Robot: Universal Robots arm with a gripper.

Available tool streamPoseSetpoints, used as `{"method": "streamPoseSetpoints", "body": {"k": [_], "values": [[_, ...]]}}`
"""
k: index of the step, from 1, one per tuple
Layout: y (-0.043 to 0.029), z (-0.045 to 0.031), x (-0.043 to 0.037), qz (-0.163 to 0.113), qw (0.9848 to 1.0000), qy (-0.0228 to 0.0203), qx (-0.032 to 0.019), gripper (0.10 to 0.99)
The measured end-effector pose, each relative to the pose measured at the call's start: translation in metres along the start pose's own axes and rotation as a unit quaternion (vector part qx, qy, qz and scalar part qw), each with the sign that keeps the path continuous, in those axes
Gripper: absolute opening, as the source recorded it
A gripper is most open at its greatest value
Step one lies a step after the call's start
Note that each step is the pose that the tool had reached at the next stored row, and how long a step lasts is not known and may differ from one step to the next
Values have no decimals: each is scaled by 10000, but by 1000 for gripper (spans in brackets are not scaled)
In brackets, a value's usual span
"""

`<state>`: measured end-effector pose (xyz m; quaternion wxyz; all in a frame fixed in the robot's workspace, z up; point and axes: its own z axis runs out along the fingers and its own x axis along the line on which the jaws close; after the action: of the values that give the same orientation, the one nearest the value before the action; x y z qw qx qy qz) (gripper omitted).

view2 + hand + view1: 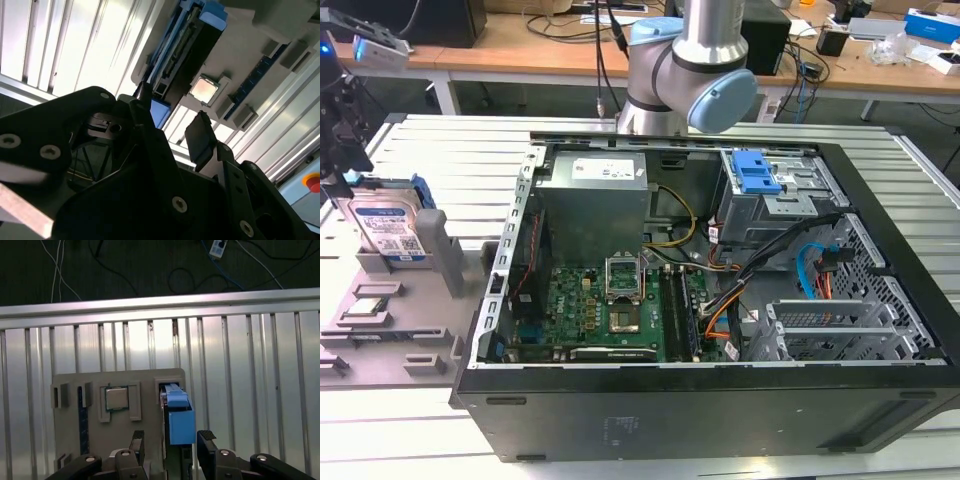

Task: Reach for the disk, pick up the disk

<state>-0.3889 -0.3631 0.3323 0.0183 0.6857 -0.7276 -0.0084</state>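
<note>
The disk (pixel 386 228) stands on its edge in a slot of a grey holder (pixel 438 255) at the exterior view's left, its blue-and-white label facing out. In both wrist views the disk (pixel 178 416) (pixel 186 47) shows its blue side frame. My gripper (pixel 344 150) hangs just above the disk's upper edge. The gripper (pixel 171 442) (pixel 170 125) is open, with one dark finger (pixel 137 442) to one side of the disk and the other finger (pixel 206 440) to the other side. Nothing is held between them.
A square silver processor chip (pixel 116 398) (pixel 204 90) sits in the grey fixture (pixel 70 450) beside the disk. An open black computer case (pixel 880 240) stands at the exterior view's middle and right on the ribbed metal table (pixel 450 150). Cluttered desks (pixel 520 50) run behind.
</note>
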Motion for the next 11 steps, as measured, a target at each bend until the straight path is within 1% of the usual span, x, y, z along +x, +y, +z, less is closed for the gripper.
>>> {"method": "streamPoseSetpoints", "body": {"k": [10, 11], "values": [[-2, 78, -17, 1, 10000, 2, 0, 545], [-2, 96, -20, 0, 10000, 2, 1, 545]]}}
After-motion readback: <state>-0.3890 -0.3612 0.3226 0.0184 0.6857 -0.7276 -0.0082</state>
